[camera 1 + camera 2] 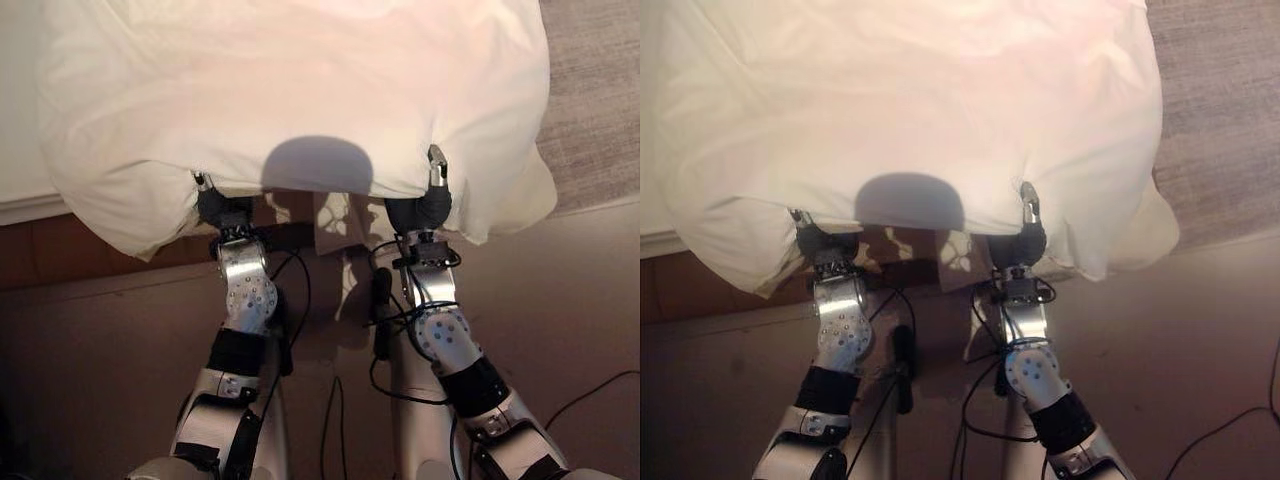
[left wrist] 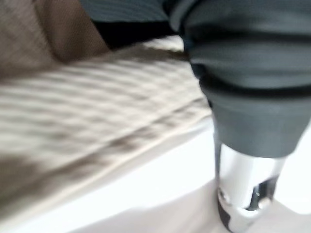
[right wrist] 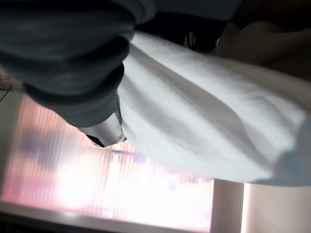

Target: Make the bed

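Observation:
A white duvet [image 1: 300,80] hangs spread out in front of me, and only my right hand holds its near edge up. My left hand [image 1: 222,210] is at the edge at the left, its fingers spread open. At the right my right hand [image 1: 425,208] pinches the same edge, thumb on top. The cloth sags between and beyond the two hands. Close up, the left wrist view has one silver finger [image 2: 248,194] pressed on the white fabric [image 2: 146,194]. White fabric [image 3: 204,126] drapes past the right hand's dark cover.
The bed's white mattress edge [image 1: 20,195] and its brown wooden frame [image 1: 50,255] run along the left under the duvet. Grey carpet [image 1: 595,100] lies at the upper right. Brownish floor [image 1: 560,320] stretches around my arms.

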You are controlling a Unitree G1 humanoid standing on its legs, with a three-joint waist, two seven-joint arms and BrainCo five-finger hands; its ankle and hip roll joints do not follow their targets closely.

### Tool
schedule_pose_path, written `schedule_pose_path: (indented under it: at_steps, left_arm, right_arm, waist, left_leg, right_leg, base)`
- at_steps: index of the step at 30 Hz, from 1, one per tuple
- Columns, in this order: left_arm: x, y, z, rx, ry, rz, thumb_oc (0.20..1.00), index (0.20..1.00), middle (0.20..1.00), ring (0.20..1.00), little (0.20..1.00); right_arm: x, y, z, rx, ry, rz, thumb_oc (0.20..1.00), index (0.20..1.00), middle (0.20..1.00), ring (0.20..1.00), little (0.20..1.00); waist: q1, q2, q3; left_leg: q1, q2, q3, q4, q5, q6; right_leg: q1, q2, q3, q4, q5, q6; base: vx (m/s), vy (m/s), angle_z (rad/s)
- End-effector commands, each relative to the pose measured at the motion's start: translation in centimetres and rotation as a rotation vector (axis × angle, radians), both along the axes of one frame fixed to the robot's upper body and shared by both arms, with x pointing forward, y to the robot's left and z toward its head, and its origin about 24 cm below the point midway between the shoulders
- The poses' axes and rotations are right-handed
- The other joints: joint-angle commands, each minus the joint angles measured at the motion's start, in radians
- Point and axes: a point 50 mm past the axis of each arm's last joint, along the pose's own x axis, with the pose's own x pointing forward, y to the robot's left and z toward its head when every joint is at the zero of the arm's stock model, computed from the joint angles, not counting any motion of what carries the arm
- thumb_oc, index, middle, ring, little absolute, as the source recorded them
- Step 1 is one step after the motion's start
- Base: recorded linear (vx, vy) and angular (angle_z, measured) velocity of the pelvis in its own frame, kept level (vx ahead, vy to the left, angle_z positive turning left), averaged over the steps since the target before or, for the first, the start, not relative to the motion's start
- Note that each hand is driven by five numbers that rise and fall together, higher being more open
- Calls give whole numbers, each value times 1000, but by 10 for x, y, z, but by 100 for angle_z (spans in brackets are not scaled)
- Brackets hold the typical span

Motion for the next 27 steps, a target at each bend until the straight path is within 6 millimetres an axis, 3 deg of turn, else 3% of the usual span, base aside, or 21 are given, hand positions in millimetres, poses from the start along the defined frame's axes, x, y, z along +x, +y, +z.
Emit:
schedule_pose_path:
  at_steps: [1,2,4,14,19,24,27]
  left_arm:
    - [-25,101,-13,-127,70,440,1000,1000,1000,1000,1000]
    - [-24,103,-14,-132,77,446,758,758,758,758,758]
    - [-23,104,-17,-135,104,449,200,200,200,200,200]
    - [-26,100,-24,-102,124,454,200,200,200,200,200]
    - [-41,101,-37,-62,130,474,200,200,200,200,200]
    - [-51,98,-39,-41,101,476,200,200,200,200,200]
    - [-61,106,-42,-31,97,522,200,200,200,200,200]
  right_arm:
    - [-23,-52,26,137,-192,-205,200,200,200,200,200]
    - [-23,-52,26,132,-191,-206,200,200,200,200,200]
    - [-23,-53,24,126,-182,-211,200,200,200,200,200]
    - [-21,-63,15,82,-139,-273,200,200,200,200,200]
    - [-16,-90,-11,-21,11,-434,200,200,200,200,200]
    - [-16,-121,-42,-88,220,-631,200,200,200,200,200]
    - [-14,-129,-58,-86,318,-685,200,200,200,200,200]
  waist:
    - [3,26,-120]
    - [1,26,-121]
    - [-2,31,-122]
    - [-1,50,-132]
    - [6,65,-145]
    - [26,47,-116]
    - [42,32,-121]
  left_leg:
    - [-53,-66,6,-93,88,60]
    - [-55,-66,7,-95,90,61]
    - [-45,-65,5,-97,82,59]
    - [0,-66,-6,-174,123,48]
    - [93,-57,-39,-238,147,16]
    - [108,-36,-53,-172,211,-42]
    - [137,-42,-110,-180,191,-20]
  right_leg:
    - [14,34,-32,-23,-43,50]
    - [13,34,-32,-26,-40,51]
    - [18,34,-30,-24,-48,53]
    - [51,46,-32,-57,-50,51]
    - [136,59,-61,-59,-101,37]
    - [248,45,-112,-98,-132,8]
    - [259,54,-98,-115,-125,10]
  base:
    - [0,0,0]
    - [0,0,0]
    - [16,3,-1]
    - [30,-29,-3]
    - [78,-134,4]
    - [28,-156,22]
    - [37,-6,34]
